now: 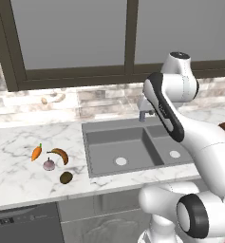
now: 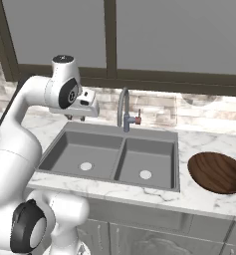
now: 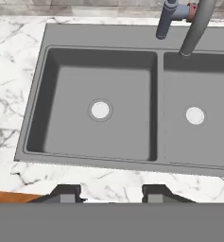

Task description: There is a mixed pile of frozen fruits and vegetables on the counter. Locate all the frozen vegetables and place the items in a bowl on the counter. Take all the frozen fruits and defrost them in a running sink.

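The pile lies on the white marble counter (image 1: 19, 180) left of the sink: an orange carrot (image 1: 36, 152), a brownish-yellow banana (image 1: 60, 154), a pinkish-white bulb (image 1: 49, 164) and a brown kiwi (image 1: 66, 178). The dark grey double sink (image 1: 128, 147) (image 3: 99, 94) has dry basins and a grey gooseneck tap (image 2: 123, 109) (image 3: 191, 28). A reddish-brown bowl (image 2: 217, 172) stands empty on the counter right of the sink. My gripper (image 2: 75, 118) (image 3: 111, 194) hangs over the sink's left side, pointing down, open, with nothing between its fingertips (image 3: 66, 193). It is well to the right of the pile.
A stone backsplash and dark-framed windows (image 1: 76, 33) run behind the counter. My own arm (image 1: 168, 114) arches over the sink in the left base view and hides the right basin's far part. A dark appliance front (image 1: 23, 225) sits below the counter at left.
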Controlling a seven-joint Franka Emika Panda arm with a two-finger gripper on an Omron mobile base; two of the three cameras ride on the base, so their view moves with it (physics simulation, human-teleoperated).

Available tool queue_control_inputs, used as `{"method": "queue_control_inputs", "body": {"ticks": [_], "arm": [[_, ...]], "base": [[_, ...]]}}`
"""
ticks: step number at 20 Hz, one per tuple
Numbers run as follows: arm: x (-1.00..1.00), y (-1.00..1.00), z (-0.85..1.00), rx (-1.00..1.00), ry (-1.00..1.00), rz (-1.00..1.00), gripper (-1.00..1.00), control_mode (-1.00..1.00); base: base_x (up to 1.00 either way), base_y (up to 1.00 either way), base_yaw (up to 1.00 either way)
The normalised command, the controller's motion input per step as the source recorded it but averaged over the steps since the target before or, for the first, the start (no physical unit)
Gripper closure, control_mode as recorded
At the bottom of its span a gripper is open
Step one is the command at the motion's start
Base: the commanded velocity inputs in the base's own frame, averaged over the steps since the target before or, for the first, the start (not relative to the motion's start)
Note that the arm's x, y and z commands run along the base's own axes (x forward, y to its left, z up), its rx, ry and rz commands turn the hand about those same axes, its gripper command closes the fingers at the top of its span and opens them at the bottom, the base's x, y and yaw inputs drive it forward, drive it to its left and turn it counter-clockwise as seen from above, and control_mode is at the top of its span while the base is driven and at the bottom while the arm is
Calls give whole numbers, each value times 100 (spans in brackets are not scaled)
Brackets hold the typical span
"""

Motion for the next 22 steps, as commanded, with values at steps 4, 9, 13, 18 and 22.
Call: {"method": "queue_control_inputs", "body": {"ticks": [4, 9, 13, 18, 22], "arm": [[0, 0, 0, 0, -1, 0, -100, -100], [-8, 25, 0, 0, 0, 0, -100, -100], [-14, 46, 0, 0, 0, 0, -100, -100], [-14, 46, -3, 0, 0, 2, -100, -100], [-10, 46, -5, 0, 0, 4, -100, -100]], "base": [[0, 0, 0], [0, 0, 0], [0, 0, 0], [0, 0, 0], [0, 0, 0]]}}
